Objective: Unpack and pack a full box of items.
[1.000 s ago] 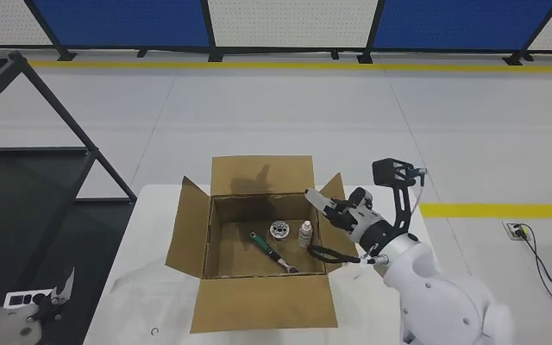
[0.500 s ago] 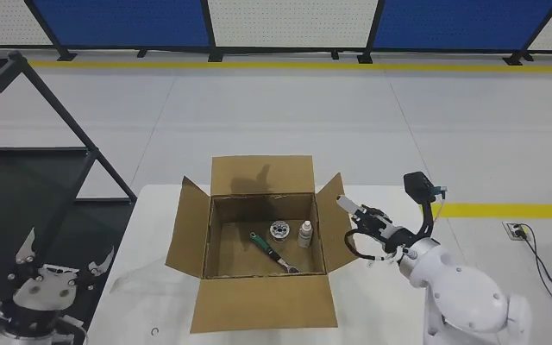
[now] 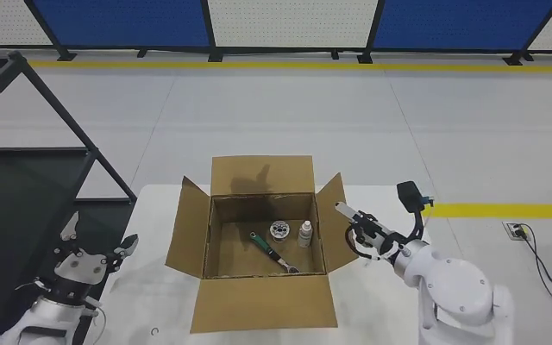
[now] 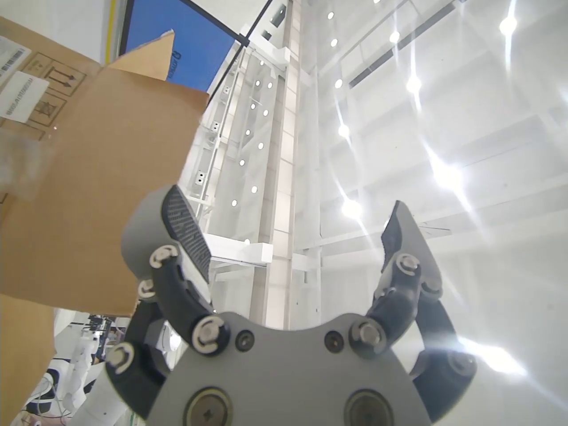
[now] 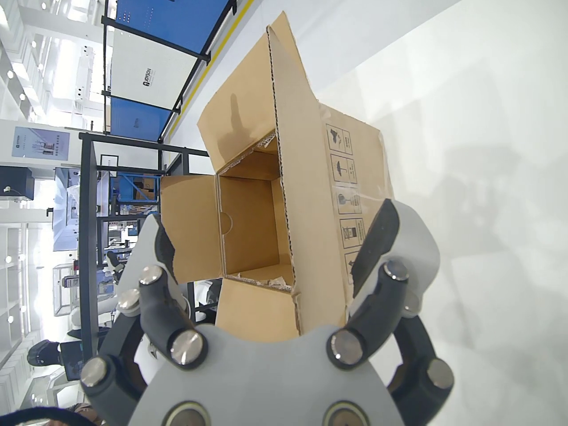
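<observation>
An open cardboard box (image 3: 226, 304) stands in the middle of the white table (image 3: 151, 285), all flaps folded out. On its floor lie a green-handled tool (image 3: 271, 251), a small round part (image 3: 279, 229) and a small white bottle (image 3: 305, 232). My right gripper (image 3: 347, 220) hovers open just outside the right flap; in its wrist view the right gripper (image 5: 271, 219) frames the box (image 5: 306, 148) from the side. My left gripper (image 3: 97, 238) is open at the table's left edge, clear of the box. In its wrist view the left gripper (image 4: 293, 228) points up beside a flap (image 4: 88, 170).
A black metal frame (image 3: 60, 112) and a dark surface stand left of the table. A tiny ring-shaped bit (image 3: 153, 331) lies on the table near the front left. Bare tabletop shows on both sides of the box.
My right gripper has drawn back from over the box's right side to outside the right flap. My left gripper has moved from the lower left corner toward the table's left edge.
</observation>
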Controlling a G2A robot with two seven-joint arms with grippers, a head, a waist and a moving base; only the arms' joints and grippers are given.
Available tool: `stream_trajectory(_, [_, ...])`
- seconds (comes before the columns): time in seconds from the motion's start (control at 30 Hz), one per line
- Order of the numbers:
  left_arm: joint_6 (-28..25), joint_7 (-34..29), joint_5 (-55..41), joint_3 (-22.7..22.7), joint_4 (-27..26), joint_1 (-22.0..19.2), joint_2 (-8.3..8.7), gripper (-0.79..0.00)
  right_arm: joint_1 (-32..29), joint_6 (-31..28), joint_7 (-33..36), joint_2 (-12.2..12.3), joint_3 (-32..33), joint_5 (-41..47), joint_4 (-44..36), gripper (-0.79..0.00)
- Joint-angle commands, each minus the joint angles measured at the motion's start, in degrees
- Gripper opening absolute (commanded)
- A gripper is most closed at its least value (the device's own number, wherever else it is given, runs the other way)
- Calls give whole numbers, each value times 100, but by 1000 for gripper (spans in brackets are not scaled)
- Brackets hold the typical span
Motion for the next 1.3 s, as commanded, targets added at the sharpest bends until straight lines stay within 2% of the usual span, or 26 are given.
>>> stream_trajectory(0.0, [0,0,0,0,0,0,0,0,0,-1,1,0,0,1,0,0])
stream_trajectory(0.3, [62,255,419,507,-344,-77,22,0,81,-236,-135,31,-384,453,210,0])
stream_trajectory(0.7, [88,559,1138,1292,-213,-540,69,0,194,-274,-190,95,-1067,781,594,0])
stream_trajectory(1.0, [145,534,1314,1653,-263,-589,93,0,314,-205,-279,142,-1385,987,821,0])
stream_trajectory(1.27, [402,685,1691,2336,-227,-896,91,0,539,-115,-525,148,-1535,1584,1361,0])
